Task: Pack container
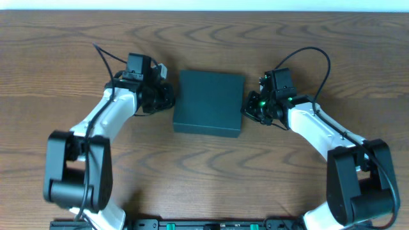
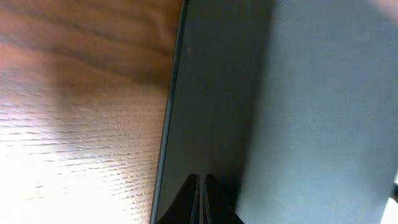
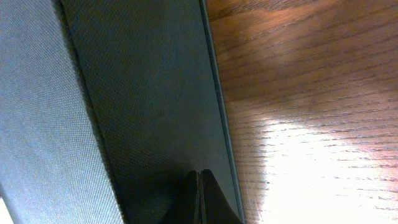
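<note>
The container (image 1: pixel 209 102) is a dark teal-black square box that sits closed in the middle of the wooden table. My left gripper (image 1: pixel 167 96) is shut and empty, its tips pressed against the box's left side wall (image 2: pixel 211 93). My right gripper (image 1: pixel 249 107) is shut and empty, its tips against the box's right side wall (image 3: pixel 155 93). In the left wrist view the fingertips (image 2: pixel 201 186) touch the dark wall. In the right wrist view the fingertips (image 3: pixel 200 183) touch the wall near its bottom edge.
The wooden table (image 1: pixel 204 179) spreads all round the box. No snack cans or packets show in any view. Black cables loop above both arms.
</note>
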Robot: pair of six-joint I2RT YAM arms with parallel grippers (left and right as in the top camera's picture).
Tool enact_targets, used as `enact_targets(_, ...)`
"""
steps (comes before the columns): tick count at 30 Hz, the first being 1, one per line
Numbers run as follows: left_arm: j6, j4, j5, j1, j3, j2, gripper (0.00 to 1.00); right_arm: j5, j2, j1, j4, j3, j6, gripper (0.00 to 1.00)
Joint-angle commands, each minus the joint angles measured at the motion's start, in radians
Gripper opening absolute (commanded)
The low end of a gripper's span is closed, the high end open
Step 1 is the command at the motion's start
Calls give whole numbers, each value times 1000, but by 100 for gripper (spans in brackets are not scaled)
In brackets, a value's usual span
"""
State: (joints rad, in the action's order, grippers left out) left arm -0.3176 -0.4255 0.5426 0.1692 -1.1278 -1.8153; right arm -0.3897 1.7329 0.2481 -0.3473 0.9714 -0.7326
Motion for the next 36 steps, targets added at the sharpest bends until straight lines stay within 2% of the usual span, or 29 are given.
enact_targets(1,-5,-3,35,1,5,-48,6,-30,8,8,5,0,-15,1)
enact_targets(11,-71,126,129,2,5,-49,6,-31,8,8,78,0,-42,1)
enact_targets(20,-133,212,127,8,5,-49,6,-3,8,6,200,0,-42,1)
enact_targets(36,-222,326,100,56,5,-83,6,42,9,-44,214,0,-41,1)
